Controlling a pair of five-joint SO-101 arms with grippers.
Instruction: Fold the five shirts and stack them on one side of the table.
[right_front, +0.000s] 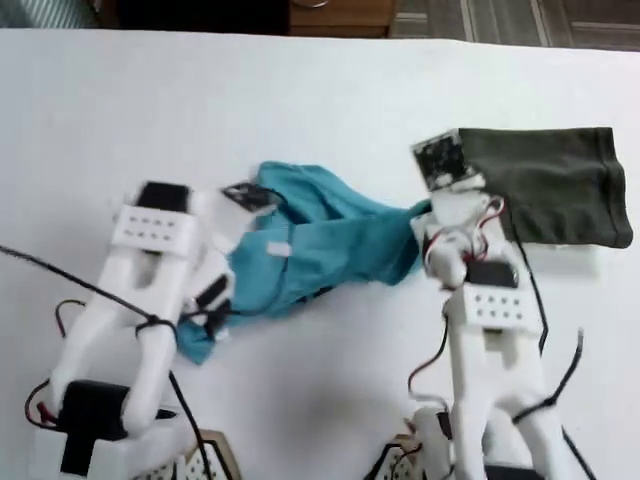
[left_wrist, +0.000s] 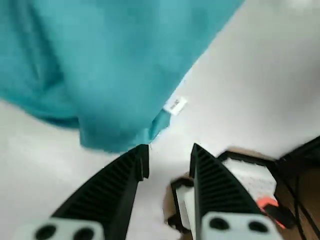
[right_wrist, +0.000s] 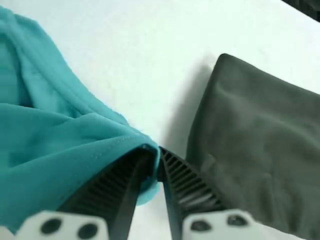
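The teal shirt (right_front: 320, 240) lies crumpled near the middle of the white table (right_front: 300, 90), between the two arms, bunched into loose folds with one end drawn out toward the right arm and the other end trailing down beside the left arm. A small white tag (left_wrist: 175, 106) shows at one of its edges. The right gripper (right_wrist: 159, 155) is pinched narrow on a hem of this shirt, with a fold of teal cloth caught between its ribbed black fingers (right_wrist: 115, 185) and the fabric draping away from them. Just beside that grip, apart from the teal cloth by a strip of bare table, sits a dark green shirt (right_front: 555, 185), folded into a flat rectangle at the right side of the table, far from the arms' bases. The left gripper (left_wrist: 169, 155) hangs above the table at the other end of the teal shirt, its two fingers parted by a moderate gap with nothing between them; the shirt's edge lies just beyond the fingertips, and whether it touches one of them cannot be told. Black cables (right_front: 80, 285) run across the left arm's white body near the table's near edge.
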